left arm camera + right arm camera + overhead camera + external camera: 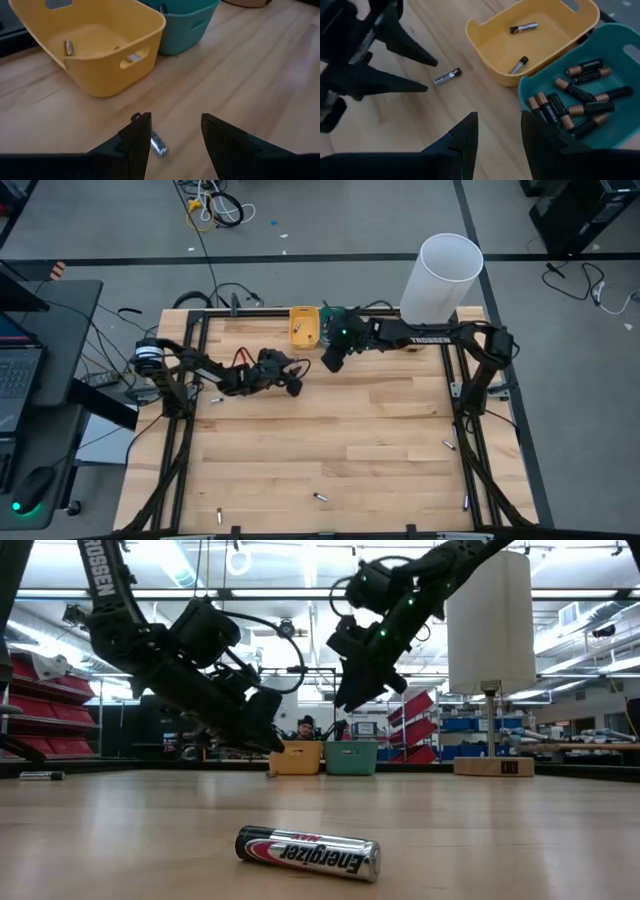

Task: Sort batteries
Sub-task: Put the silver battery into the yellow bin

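Wooden planks made up the table, with a yellow tray and a teal tray side by side near the upper middle of the high view and a white cylinder standing at the upper right. Two batteries lay in the yellow tray, about ten copper-topped ones in the teal tray. One loose battery lay on the wood just in front of the yellow tray, and others were scattered well apart along the lower and right edges of the high view, with a larger one close to the low camera.

The left gripper hung low over the loose battery with its fingers apart and nothing between them; in its wrist view the battery sat beside the left-hand finger, not centred in the gap. The right gripper hovered above the trays, fingers somewhat apart and empty.

The risk lay in that offset. If the left fingers came down as they stood, one could land on the battery and roll it away, or pinch only its end so that it slipped out. The two grippers were also near each other, so a careless lift toward the trays could bring the arms into contact.
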